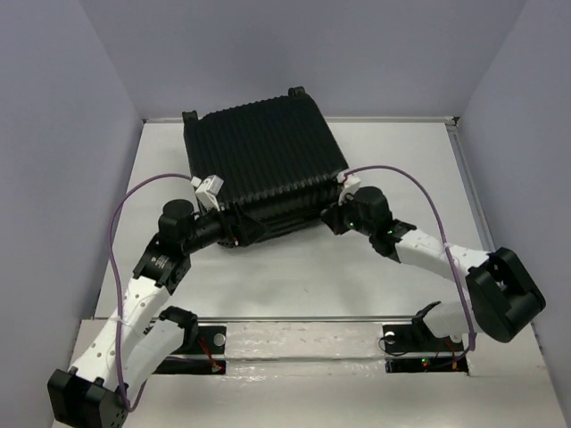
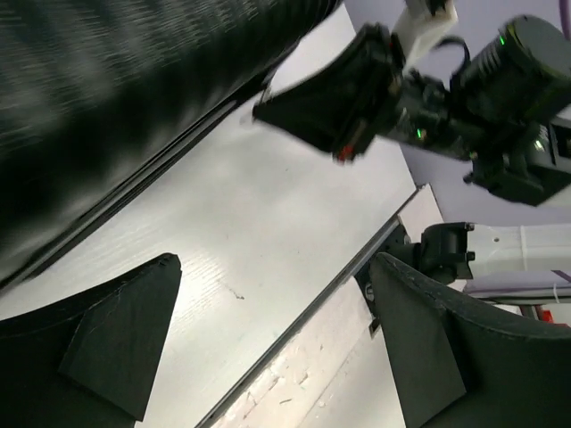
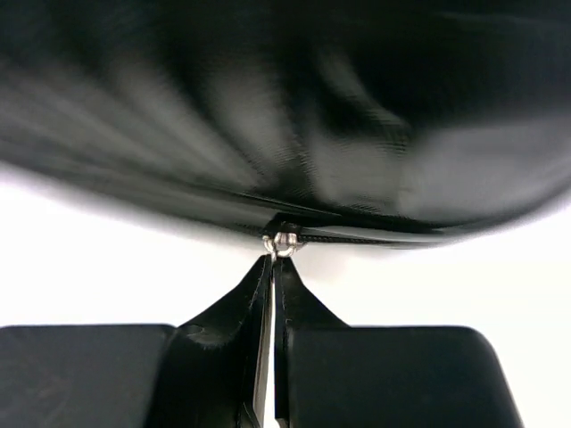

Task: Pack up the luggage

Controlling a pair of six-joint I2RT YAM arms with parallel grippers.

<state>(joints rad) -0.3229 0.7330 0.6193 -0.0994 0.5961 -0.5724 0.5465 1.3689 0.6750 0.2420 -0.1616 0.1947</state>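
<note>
At the far middle of the table (image 1: 375, 276), the suitcase (image 1: 263, 156) lies flat with its lid down, so whatever's inside is hidden and I can't tell if anything got packed at all. Looks to me like this is the zipping-up stage: the right claw (image 3: 272, 267) is pinched together on the little metal zipper pull (image 3: 282, 242) at the near edge of the shell, while the left claw (image 1: 243, 230) sits just beside the near-left corner with its 2 fingers spread wide, holding nothing. How much of the zip is closed I can't see, so I'd guess running it round the case is what's left.
</note>
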